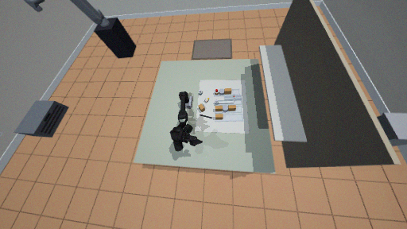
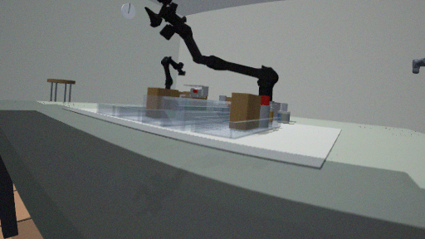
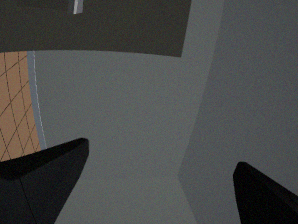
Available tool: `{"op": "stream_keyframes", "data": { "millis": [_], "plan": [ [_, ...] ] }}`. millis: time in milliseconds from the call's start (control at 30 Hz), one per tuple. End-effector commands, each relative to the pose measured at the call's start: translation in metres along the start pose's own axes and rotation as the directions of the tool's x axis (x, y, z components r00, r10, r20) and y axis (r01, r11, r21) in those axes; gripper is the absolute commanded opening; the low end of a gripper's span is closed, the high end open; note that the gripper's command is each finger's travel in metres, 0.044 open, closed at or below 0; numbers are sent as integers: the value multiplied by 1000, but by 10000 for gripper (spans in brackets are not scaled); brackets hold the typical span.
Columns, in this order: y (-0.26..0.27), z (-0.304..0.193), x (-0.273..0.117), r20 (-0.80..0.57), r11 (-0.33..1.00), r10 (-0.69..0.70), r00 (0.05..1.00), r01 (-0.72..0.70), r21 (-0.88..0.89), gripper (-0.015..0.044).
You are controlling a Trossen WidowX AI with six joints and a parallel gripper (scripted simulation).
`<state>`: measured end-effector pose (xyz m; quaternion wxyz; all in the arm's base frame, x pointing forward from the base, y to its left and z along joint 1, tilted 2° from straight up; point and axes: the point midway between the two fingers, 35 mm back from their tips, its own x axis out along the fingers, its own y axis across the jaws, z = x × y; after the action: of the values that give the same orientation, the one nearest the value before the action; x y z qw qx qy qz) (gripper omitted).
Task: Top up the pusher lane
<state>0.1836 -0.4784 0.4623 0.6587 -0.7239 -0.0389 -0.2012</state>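
Observation:
My gripper [image 2: 149,2] [image 3: 164,160] is open and empty, raised high above the table and well away from the jars. The clear lanes [image 2: 203,129] stand on the white board. A jar with a red top [image 1: 216,91] [image 2: 265,101] stands at the front of the far lane, before a brown block. Loose near the lane fronts are a small grey jar [image 1: 200,92] [image 2: 284,117] and a small white item with a yellow part [image 1: 207,100]. The views are too small to tell which jar matches, or to make out the sprung lane's jar and pusher plate. The wrist view shows no jars.
A loose brown block [image 1: 201,107] and a dark stick [image 1: 206,116] lie before the lanes on the white board [image 1: 226,127] [image 2: 307,139]. More brown blocks [image 1: 219,116] [image 2: 245,110] stand in lanes. A second black arm [image 2: 168,75] stands in the background. A dark panel [image 1: 330,94] rises beyond the table.

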Motion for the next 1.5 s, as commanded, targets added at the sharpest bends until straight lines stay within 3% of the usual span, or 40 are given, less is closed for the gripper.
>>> {"op": "stream_keyframes", "data": {
  "millis": [0, 200, 400, 633, 833, 1133, 1467],
  "plan": [
    [-2, 1, 0, 0, 1000, -5, 1000, 5, -5, 426],
    [-65, 33, -8, -2, 961, -141, 990, 137, -239, 440],
    [-125, 89, -20, 77, 809, -247, 966, 249, -533, 440],
    [-198, 165, -55, 161, 482, -355, 921, 328, -812, 440],
    [-241, 253, -84, 285, 93, -411, 866, 351, -932, 440],
    [-256, 399, -121, 511, -482, -372, 775, 309, -820, 440],
    [-190, 555, -143, 733, -912, -100, 672, 232, -337, 440]
  ]
}}
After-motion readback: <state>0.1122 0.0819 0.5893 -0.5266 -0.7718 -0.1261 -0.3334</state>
